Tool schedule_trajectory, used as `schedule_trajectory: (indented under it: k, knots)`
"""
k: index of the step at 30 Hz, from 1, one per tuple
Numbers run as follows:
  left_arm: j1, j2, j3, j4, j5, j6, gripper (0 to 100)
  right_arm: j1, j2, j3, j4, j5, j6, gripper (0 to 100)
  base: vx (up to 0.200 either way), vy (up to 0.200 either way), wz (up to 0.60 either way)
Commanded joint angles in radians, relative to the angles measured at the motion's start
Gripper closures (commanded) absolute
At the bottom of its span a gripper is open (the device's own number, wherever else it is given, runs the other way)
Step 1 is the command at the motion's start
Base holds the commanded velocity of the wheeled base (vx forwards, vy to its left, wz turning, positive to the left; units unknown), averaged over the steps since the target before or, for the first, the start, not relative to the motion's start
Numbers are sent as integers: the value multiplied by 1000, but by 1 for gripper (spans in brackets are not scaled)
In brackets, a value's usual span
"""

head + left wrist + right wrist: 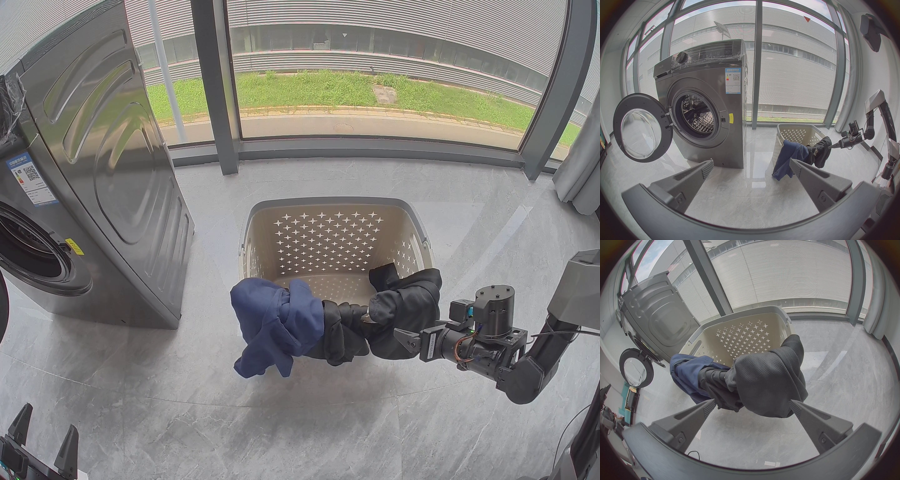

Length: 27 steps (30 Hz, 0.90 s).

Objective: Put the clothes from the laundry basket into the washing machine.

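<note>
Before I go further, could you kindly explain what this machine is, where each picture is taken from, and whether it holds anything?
It is a robot with two arms, each ending in a two-fingered gripper. One picture looks down from its head; the others come from cameras on its wrists. On the floor stand a washing machine, door open, and a laundry basket. A blue garment and a black garment hang over the basket's near rim. The right gripper is open at the black garment, not closed on it. The left gripper is open and empty.
</note>
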Motion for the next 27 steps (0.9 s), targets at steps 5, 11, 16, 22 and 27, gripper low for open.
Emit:
schedule_trajectory:
  k: [5, 11, 16, 22, 27]
  knots:
    - [0, -15, 18, 0, 0, -1, 0, -6, 109, -87, -27, -3, 13, 0, 0, 0, 0]
    - [0, -15, 18, 0, 0, -1, 0, -10, 152, -120, -62, -3, 14, 0, 0, 0, 0]
    - [0, -15, 18, 0, 0, -1, 0, -16, 163, -134, -75, -3, 16, 0, 0, 0, 0]
    - [0, -15, 18, 0, 0, -1, 0, -26, 163, -148, -96, -3, 16, 0, 0, 0, 0]
    - [0, -15, 18, 0, 0, -1, 0, -29, 164, -148, -110, -3, 27, 100, 0, 0, 0]
